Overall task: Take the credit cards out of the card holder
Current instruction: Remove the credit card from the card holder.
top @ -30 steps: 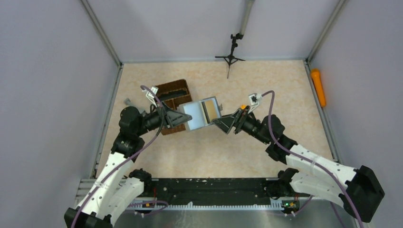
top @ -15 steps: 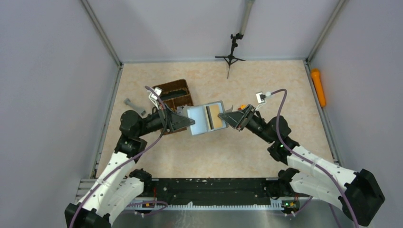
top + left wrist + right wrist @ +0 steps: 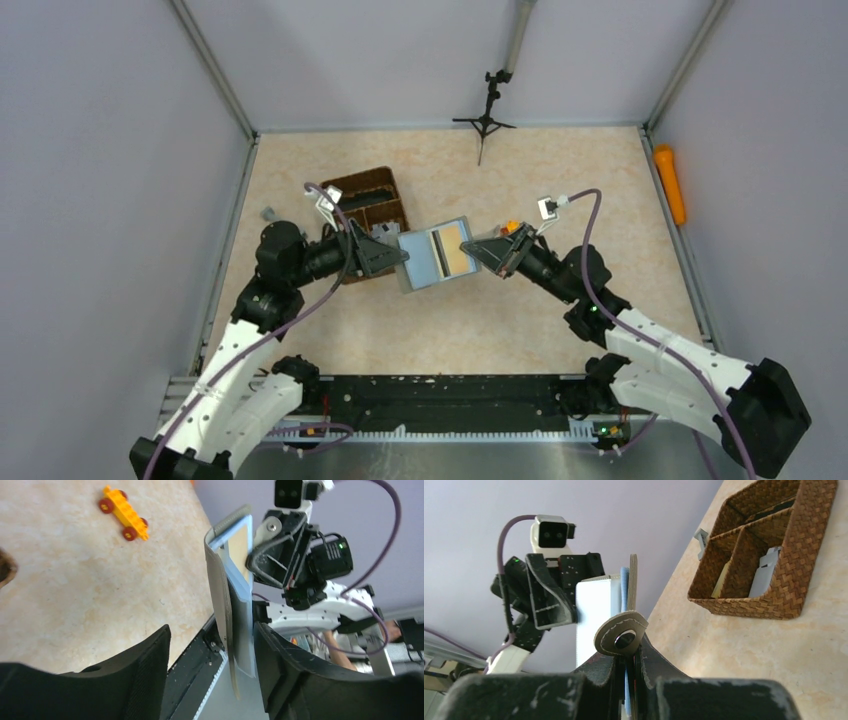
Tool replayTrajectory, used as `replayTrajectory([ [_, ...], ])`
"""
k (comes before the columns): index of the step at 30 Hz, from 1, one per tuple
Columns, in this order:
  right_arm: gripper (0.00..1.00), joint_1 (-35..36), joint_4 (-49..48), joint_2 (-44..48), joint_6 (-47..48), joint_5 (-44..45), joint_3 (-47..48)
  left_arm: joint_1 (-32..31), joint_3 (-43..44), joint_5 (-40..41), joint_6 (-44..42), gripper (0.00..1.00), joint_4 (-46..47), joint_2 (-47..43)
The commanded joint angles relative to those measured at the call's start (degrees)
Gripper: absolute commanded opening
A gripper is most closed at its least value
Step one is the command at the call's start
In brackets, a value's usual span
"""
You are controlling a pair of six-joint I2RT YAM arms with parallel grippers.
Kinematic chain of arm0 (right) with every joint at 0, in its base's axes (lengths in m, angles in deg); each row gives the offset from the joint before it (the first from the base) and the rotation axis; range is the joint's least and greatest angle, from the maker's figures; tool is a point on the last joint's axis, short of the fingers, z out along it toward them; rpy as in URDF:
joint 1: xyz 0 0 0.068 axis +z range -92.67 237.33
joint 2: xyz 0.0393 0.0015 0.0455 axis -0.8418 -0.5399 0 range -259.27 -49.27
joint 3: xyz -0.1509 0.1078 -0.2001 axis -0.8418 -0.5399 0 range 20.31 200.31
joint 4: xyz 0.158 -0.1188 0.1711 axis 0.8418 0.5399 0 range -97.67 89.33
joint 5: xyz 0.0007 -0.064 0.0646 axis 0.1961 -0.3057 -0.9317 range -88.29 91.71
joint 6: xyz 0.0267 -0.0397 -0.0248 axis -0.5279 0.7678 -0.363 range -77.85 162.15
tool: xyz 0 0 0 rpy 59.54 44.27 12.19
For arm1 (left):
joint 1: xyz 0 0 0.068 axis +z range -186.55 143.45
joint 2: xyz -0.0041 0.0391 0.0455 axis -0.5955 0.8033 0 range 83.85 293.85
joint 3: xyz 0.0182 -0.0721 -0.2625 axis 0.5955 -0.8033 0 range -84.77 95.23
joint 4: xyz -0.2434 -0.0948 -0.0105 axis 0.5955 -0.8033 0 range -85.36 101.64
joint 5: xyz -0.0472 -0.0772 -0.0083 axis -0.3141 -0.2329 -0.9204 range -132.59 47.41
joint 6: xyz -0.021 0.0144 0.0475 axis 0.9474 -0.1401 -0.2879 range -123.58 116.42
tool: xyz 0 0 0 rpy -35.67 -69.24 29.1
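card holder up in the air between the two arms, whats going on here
Two robot arms have the open card holder in the air between them. The right gripper is shut on its edge by the snap tab and carries it. The left gripper stands open around the opposite edge, not clamping. The wicker basket behind holds a grey piece and a pale piece, possibly cards.

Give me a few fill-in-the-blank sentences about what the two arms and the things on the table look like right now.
The right gripper is ____ on the card holder. The left gripper stands ____ around its edge. The orange toy has ____ wheels. The wicker basket is ____ in colour.
Missing words: shut, open, red, brown.
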State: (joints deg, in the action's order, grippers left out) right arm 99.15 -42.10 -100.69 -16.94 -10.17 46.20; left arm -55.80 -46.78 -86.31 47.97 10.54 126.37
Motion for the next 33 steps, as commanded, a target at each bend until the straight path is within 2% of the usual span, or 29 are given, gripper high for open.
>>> replayTrajectory([
  [1, 0.0, -0.3, 2.7, 2.3, 2.7, 2.5, 0.5, -0.1, 8.1, 12.1, -13.1, 0.67, -19.9, -1.5],
  [5, 0.0, -0.3, 7.0, 2.4, 6.0, 4.6, 1.6, -0.1, 12.7, 17.6, -16.2, 0.68, -28.6, -1.5],
  [10, 0.0, -0.2, 10.4, 2.6, 9.7, 7.7, 2.1, -0.2, 15.0, 15.5, -14.8, 0.66, -29.5, -2.3],
  [12, 0.0, -0.3, 10.7, 2.3, 10.4, 8.3, 2.1, -0.5, 14.9, 12.6, -12.8, 0.63, -27.3, -2.1],
  [14, 0.0, -0.3, 10.5, 1.6, 10.7, 8.3, 2.2, -1.5, 13.0, 9.3, -9.4, 0.58, -20.9, -1.8],
  [17, 0.0, -0.3, 9.0, 0.2, 10.6, 7.5, 2.0, -5.9, 7.8, 6.6, -3.3, 0.5, -8.0, -0.2],
  [20, 0.0, -0.2, 7.5, -1.1, 10.3, 6.8, 1.8, -13.3, 6.7, 9.4, -1.9, 0.47, -1.1, 4.2],
  [25, 0.0, 0.0, 6.5, -2.0, 10.0, 6.3, 1.6, -20.5, 10.5, 13.0, -3.6, 0.45, 0.7, 12.9],
  [33, 0.0, 0.0, 6.7, 0.9, 7.2, 6.0, 0.9, -21.1, 9.9, 19.2, -5.5, 0.39, -1.1, 17.3],
])
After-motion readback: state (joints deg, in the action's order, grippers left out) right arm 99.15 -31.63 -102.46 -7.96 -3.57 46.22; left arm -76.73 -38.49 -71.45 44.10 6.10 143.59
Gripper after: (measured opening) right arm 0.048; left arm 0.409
